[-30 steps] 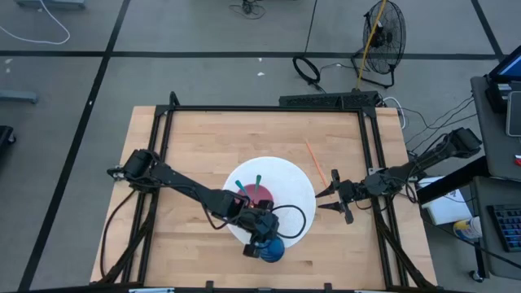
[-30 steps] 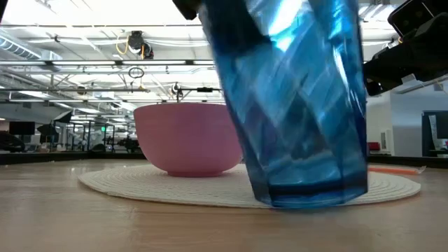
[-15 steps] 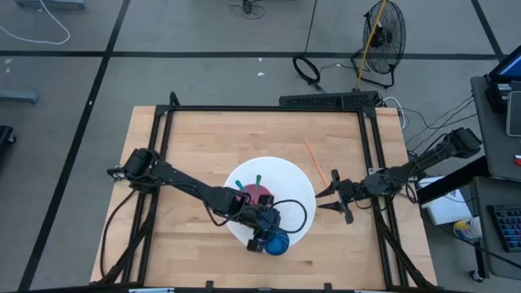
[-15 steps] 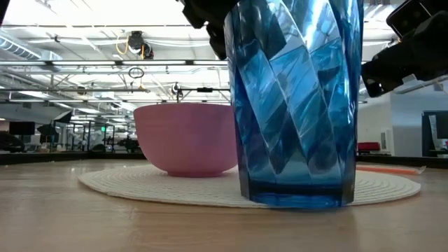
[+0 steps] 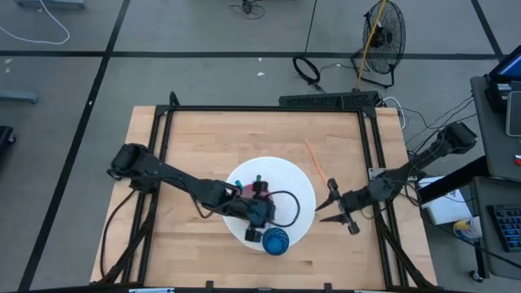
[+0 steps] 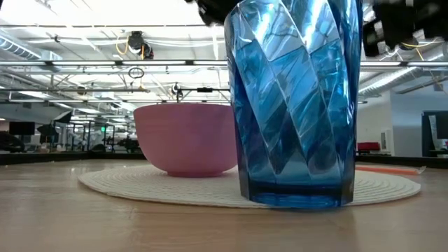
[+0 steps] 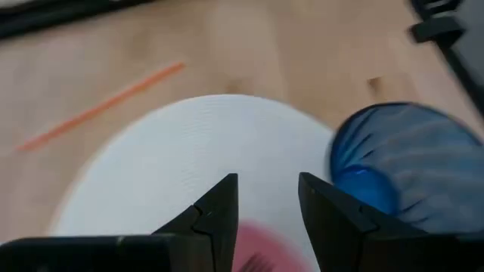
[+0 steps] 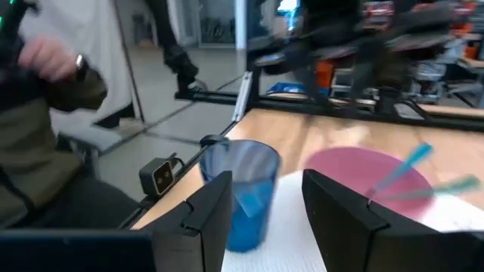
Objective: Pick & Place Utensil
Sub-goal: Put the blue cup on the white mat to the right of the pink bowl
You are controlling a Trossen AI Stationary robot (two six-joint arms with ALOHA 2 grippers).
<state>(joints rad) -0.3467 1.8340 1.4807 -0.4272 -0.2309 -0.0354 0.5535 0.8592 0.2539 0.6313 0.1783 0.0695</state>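
My left gripper (image 5: 259,220) hung with jaws parted and empty beside the upright blue faceted plastic tumbler (image 5: 275,242) on the round white woven mat (image 5: 297,191). My right gripper (image 5: 330,205) waited open-jawed by the mat's edge. Green utensils (image 5: 255,180) lay in the pink bowl (image 6: 187,138), the thin orange straw (image 5: 315,163) unpicked on the wooden worktop (image 5: 203,138).

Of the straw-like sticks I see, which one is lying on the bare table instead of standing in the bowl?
The orange straw. It lies flat on the wood beside the white mat, while the green and blue ones stand in the pink bowl.

My wooden table (image 5: 195,138) holds a round white mat (image 5: 298,189) near the middle, and a thin orange stick (image 5: 316,163) (just beside the mat's edge).
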